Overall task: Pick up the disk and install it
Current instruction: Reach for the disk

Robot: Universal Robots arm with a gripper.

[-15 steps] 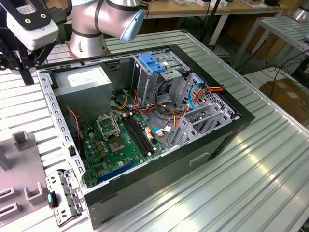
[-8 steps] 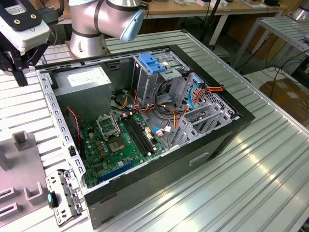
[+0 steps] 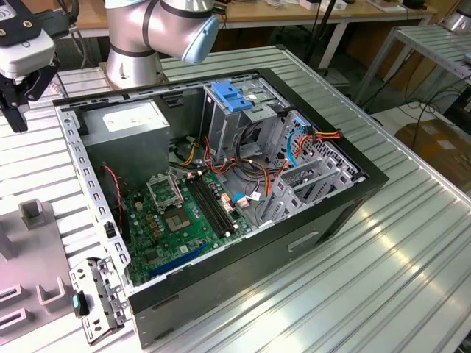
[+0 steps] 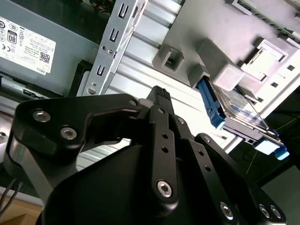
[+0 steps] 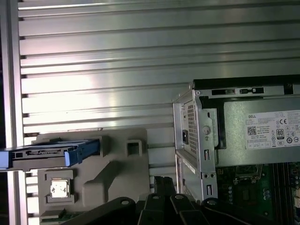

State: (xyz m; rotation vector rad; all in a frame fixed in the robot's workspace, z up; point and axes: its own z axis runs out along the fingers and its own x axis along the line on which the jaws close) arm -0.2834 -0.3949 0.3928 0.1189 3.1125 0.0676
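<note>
Exterior view: we find the end effector point(image 3: 18, 110) hanging above the desk point(image 3: 368, 279), beside the open computer case point(image 3: 243, 276).

Second wrist view: its fingers are clenched together and grasp nothing. The disk point(image 4: 234, 110) rests in a grey holder point(image 4: 220, 70), well apart from them.

First wrist view: the disk sits on that holder on the desk, near the case.
</note>
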